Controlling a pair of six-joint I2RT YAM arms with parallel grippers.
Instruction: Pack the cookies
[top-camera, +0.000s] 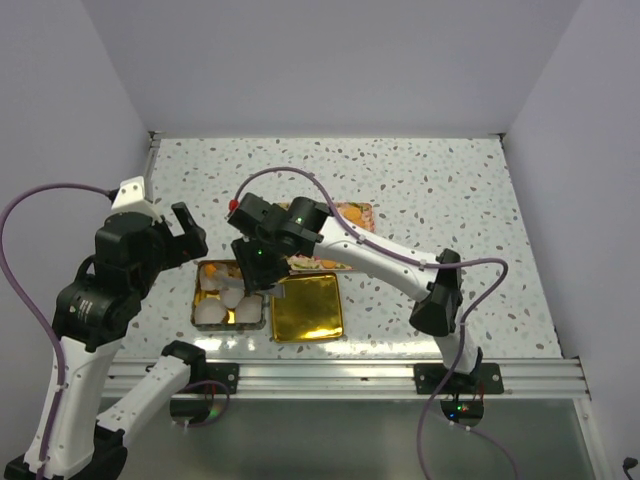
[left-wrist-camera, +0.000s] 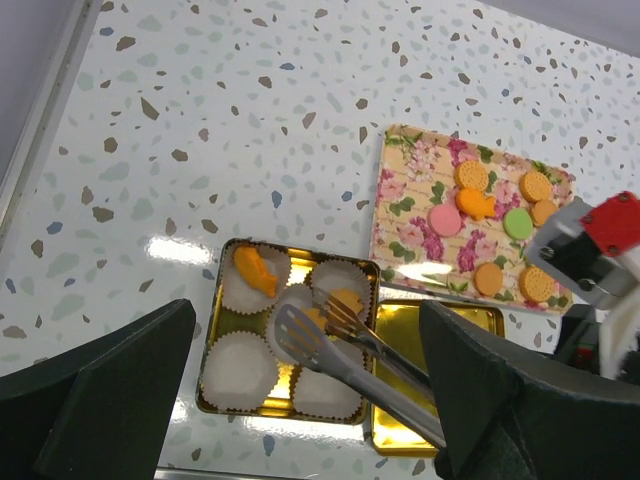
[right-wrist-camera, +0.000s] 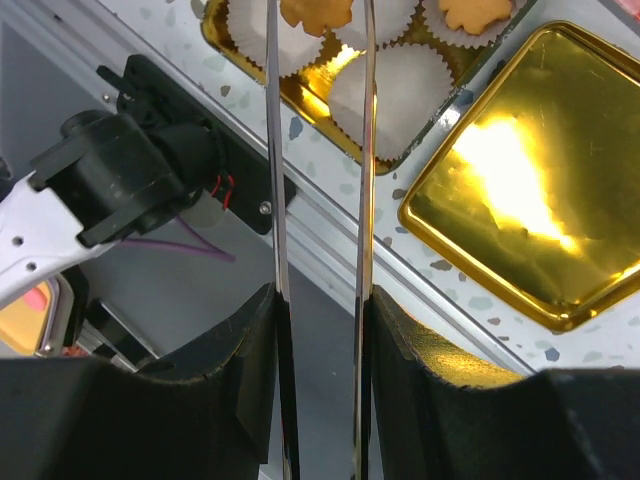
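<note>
Left wrist view: a gold tin (left-wrist-camera: 300, 250) holds white paper cups (left-wrist-camera: 238, 368), with an orange fish-shaped cookie (left-wrist-camera: 255, 270) in the cup at its 10 o'clock corner. Metal tongs (left-wrist-camera: 340, 350) reach in from 4 o'clock. Their tips sit either side of another orange cookie (left-wrist-camera: 345, 300) over the cups at 1 o'clock; whether they pinch it I cannot tell. At 2 o'clock from the tin lies a floral tray (left-wrist-camera: 410, 215) carrying the remaining cookies (left-wrist-camera: 470, 175), orange, pink and green. The tin's gold lid (top-camera: 308, 308) lies just beside it at 3 o'clock.

The right gripper (right-wrist-camera: 320, 310) clamps both tong arms between its fingers. The left gripper (top-camera: 190, 235) hangs at 9 o'clock of the tin, fingers spread wide and empty.
</note>
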